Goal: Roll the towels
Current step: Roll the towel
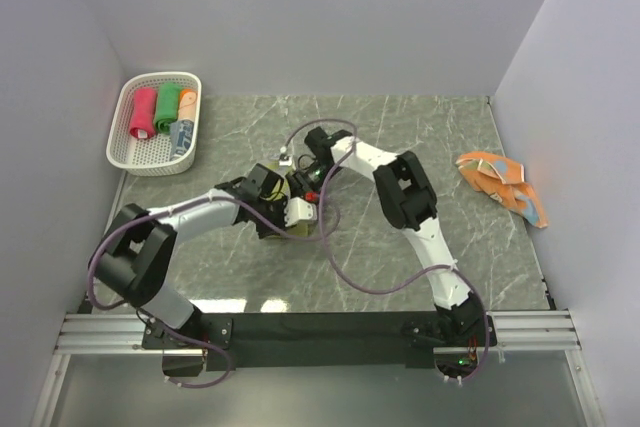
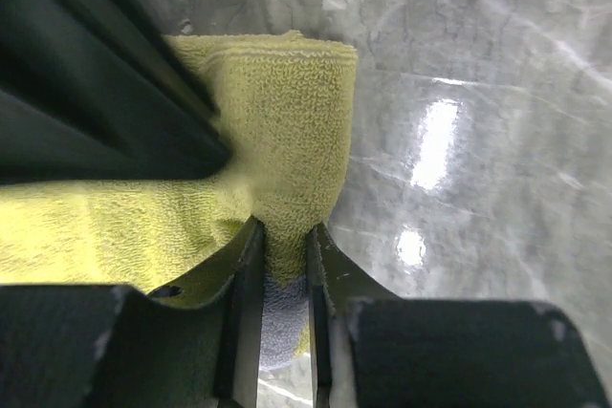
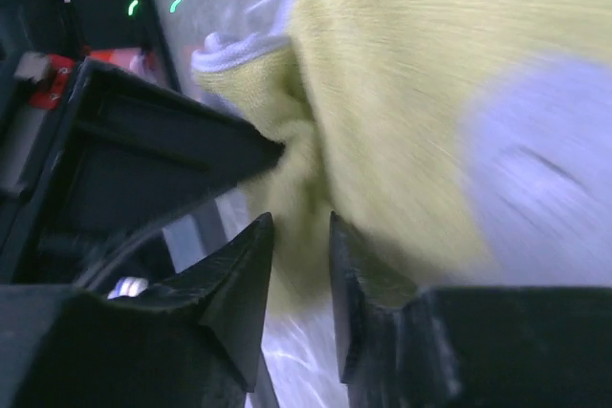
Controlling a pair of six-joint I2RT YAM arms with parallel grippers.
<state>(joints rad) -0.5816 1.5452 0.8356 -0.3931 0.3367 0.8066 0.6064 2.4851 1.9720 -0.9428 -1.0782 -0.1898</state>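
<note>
yellow towel (image 1: 295, 232): top view, nearly all hidden under left arm (image 1: 190, 215) and right arm (image 1: 375, 162) ends
left wrist: towel cut by left edge, lower end behind fingers (image 2: 241, 317)
right wrist: motion blur, right gripper (image 3: 301, 236) grip on towel unclear
basket (image 1: 150, 169): blue-marked item (image 1: 181, 136) too small to tell

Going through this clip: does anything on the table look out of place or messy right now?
Yes: the orange towel with light-blue marks lies crumpled and unrolled near the right edge of the table, far from the white basket holding the rolled towels. Nothing looks spilled or damaged.
</note>
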